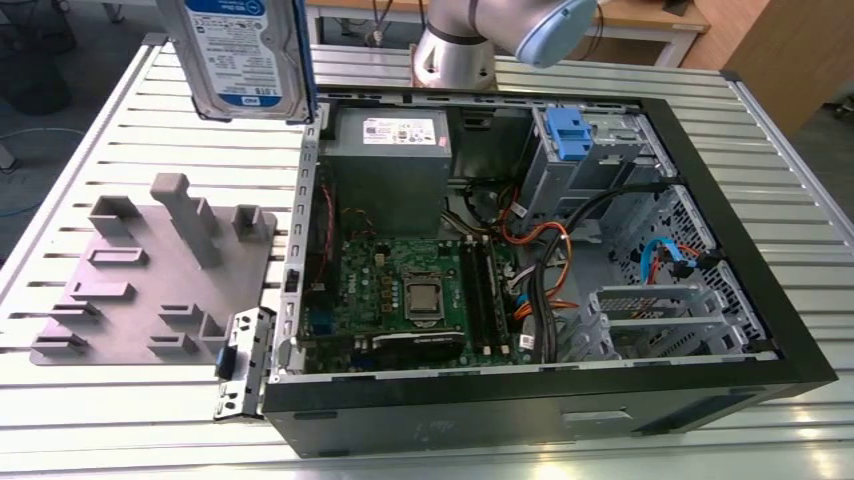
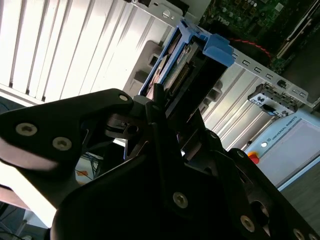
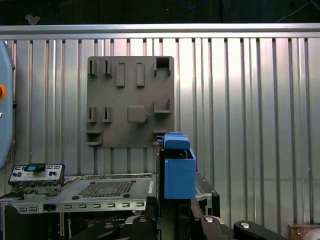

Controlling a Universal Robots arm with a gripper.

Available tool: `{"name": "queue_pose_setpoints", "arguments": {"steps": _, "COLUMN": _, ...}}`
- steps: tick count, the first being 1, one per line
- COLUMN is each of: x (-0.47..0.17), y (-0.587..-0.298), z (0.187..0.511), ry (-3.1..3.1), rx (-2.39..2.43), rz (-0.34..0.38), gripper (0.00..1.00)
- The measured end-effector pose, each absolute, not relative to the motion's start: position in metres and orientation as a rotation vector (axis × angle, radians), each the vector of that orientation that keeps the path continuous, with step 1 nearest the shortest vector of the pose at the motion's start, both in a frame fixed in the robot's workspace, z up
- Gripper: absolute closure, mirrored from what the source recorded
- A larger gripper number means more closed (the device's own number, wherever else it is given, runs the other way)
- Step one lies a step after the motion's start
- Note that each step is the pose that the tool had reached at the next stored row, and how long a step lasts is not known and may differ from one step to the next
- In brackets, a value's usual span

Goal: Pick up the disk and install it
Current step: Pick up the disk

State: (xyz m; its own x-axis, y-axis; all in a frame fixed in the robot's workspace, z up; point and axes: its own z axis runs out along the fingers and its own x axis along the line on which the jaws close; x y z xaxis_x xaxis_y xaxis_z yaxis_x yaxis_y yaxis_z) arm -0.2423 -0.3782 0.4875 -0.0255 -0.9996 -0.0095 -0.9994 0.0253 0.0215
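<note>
The gripper [image 2: 175,110] is closed on the disk [image 1: 247,55], with its black fingers [image 2: 157,107] on either side of one short end. In the exterior view the disk hangs upright at the far left of the scene, lifted clear of the slatted table [image 1: 200,160]. Its blue-and-white label faces the camera, and a blue rail runs down the edge on the exterior view's right.

The disk's lower edge is close to the far left corner of the open computer case [image 1: 534,400], just outside the case wall. Bare table lies to the left of it. The grey holder plate [image 1: 160,270] lies flat on the table left of the case, nearer the camera and well apart from the disk.

Inside the case, the grey power box [image 1: 387,150] fills the far left corner. A blue bracket [image 1: 567,135] stands in the far right bay, and loose cables cross the floor between them. In the first wrist view the disk's blue rail [image 3: 179,172] stands in front of the table, with the plate beyond it.
</note>
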Motion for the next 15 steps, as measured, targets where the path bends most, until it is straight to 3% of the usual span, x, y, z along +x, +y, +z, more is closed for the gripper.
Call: {"name": "queue_pose_setpoints", "arguments": {"steps": 15, "x": -0.192, "y": -0.378, "z": 0.487, "ry": -2.244, "rx": 2.187, "rz": -0.035, "gripper": 0.65}}
